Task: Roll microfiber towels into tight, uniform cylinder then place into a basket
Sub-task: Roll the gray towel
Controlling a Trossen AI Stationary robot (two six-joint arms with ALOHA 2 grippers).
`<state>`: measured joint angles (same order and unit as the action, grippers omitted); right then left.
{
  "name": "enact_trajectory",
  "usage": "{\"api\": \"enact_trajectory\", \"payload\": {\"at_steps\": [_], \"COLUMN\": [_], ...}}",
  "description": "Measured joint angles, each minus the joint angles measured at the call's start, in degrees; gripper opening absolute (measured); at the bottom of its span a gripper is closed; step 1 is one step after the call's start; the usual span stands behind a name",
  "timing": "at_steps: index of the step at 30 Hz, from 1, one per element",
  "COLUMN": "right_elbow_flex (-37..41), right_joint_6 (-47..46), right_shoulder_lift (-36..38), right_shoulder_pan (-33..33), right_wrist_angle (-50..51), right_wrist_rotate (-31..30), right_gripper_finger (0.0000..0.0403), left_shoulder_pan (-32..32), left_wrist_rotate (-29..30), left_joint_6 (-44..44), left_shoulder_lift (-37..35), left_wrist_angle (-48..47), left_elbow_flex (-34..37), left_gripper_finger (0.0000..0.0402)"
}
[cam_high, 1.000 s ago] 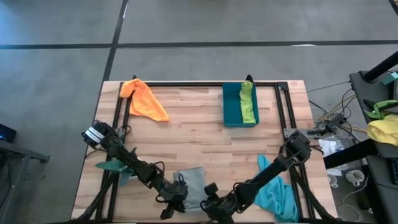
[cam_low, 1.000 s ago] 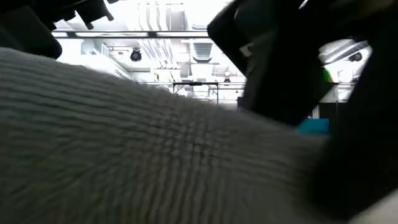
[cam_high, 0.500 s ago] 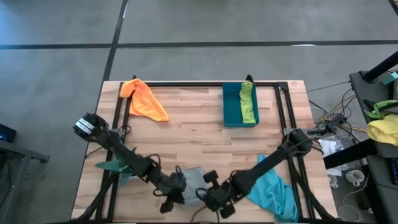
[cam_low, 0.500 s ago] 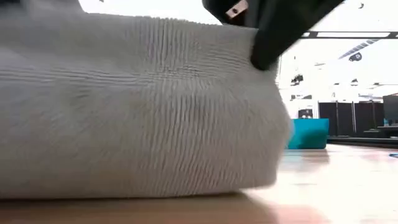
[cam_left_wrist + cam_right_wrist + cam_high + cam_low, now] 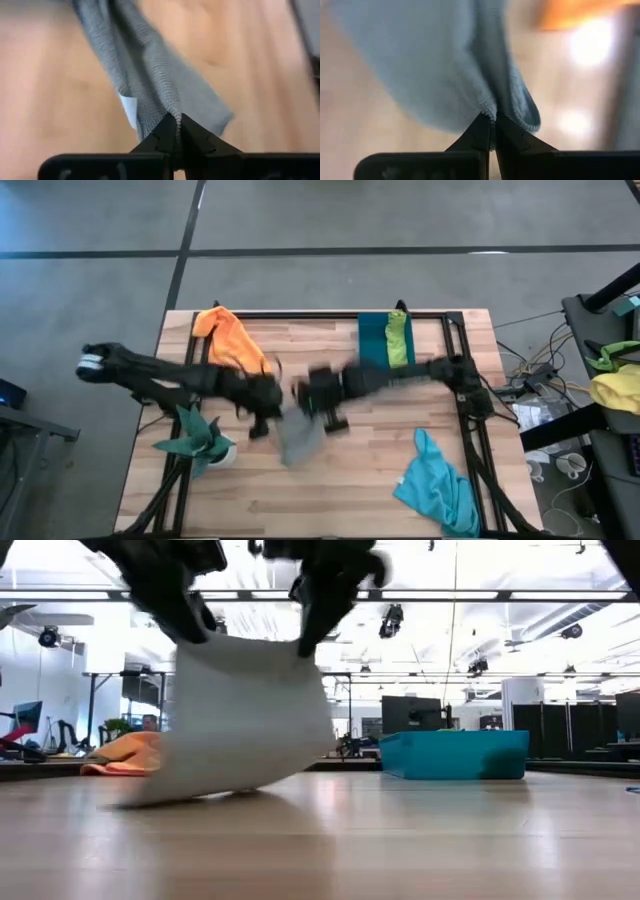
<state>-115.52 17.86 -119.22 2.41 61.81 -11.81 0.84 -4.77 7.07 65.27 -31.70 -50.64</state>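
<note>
2 grippers hold 1 grey towel (image 5: 298, 435) over the middle of your wooden table (image 5: 400, 430). Your left gripper (image 5: 262, 412) pinches one upper corner, its fingers pressed together on the fabric; the left wrist view shows the cloth (image 5: 150, 85) caught right at the fingertips. Your right gripper (image 5: 325, 408) pinches the other upper corner the same way, and the right wrist view shows a fold of the towel (image 5: 445, 70) clamped between its closed fingers. From table height, the towel (image 5: 245, 720) hangs as a slanted sheet between the 2 grippers, its lower edge touching the tabletop.

Your teal basket (image 5: 374, 345) sits at the far side of the table, right of centre, with the lime green towel (image 5: 398, 340) lying inside it along the right wall. Your orange towel (image 5: 232, 340) lies crumpled near the far left corner. Your turquoise towel (image 5: 438, 490) is bunched at the near right corner. At the near left edge sits a leafy plant (image 5: 190, 440) in a white pot.
</note>
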Motion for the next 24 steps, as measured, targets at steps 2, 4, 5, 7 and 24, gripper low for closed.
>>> {"api": "enact_trajectory", "payload": {"at_steps": [2,4,5,7,24], "right_elbow_flex": [-4.33,-9.03,-11.39,-15.30,8.09], "right_joint_6": [3.45,6.18,7.25,8.46,-20.29], "right_shoulder_lift": [0.00,0.00,0.00,0.00,-0.83], "right_shoulder_pan": [-5.07,-9.17,-10.84,-13.23,1.91], "right_wrist_angle": [-0.10,1.30,2.29,3.75,-4.65], "right_wrist_rotate": [-0.21,1.35,2.45,3.59,13.83], "right_gripper_finger": [0.0009,0.0009,0.0009,0.0009,0.0008], "left_shoulder_pan": [-7.62,-14.74,-17.77,-22.11,-0.40], "left_wrist_rotate": [-0.44,-0.57,-0.63,-1.07,-4.70], "left_joint_6": [-6.10,-11.56,-13.93,-17.53,-1.46], "left_shoulder_lift": [-3.11,-5.25,-5.61,-5.70,2.84], "left_wrist_angle": [-3.26,-6.86,-8.26,-10.38,3.48], "left_elbow_flex": [-1.83,-4.67,-6.42,-9.97,5.84], "left_gripper_finger": [0.0000,0.0000,0.0000,0.0000,0.0000]}}
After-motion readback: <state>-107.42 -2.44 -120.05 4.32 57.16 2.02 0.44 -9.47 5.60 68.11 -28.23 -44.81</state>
